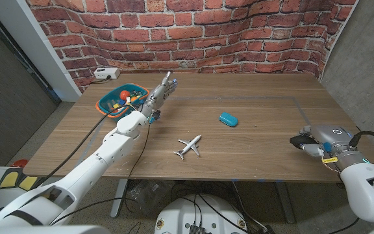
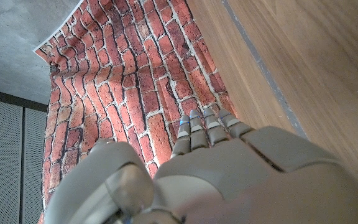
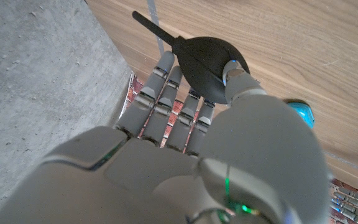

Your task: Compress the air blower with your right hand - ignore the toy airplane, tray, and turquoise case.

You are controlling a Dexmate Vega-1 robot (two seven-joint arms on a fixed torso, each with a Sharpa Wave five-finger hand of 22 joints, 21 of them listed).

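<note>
My right hand sits at the near right corner of the counter, close to the front edge. In the right wrist view this hand has its fingers reaching along one side of the blower and its thumb laid on the other side, so the black bulb is held between them. The bulb looks round and full, with no visible denting. Its thin nozzle points away from the palm, over bare wood. In the head view the blower shows as a dark shape at the hand's fingertips, held well above the counter surface.

Further in, near the middle, a white airplane lies on the wood, well apart from both hands. Beyond it and to the right lies a turquoise case, also alone.

My left arm stretches far across the left side of the counter. My left hand is raised with fingers extended together and holds nothing; in the left wrist view this hand points toward the brick wall. Just beside it on the far left stands a tray with small colourful items inside. A white box with a cable sits at the far edge beyond the tray.
</note>
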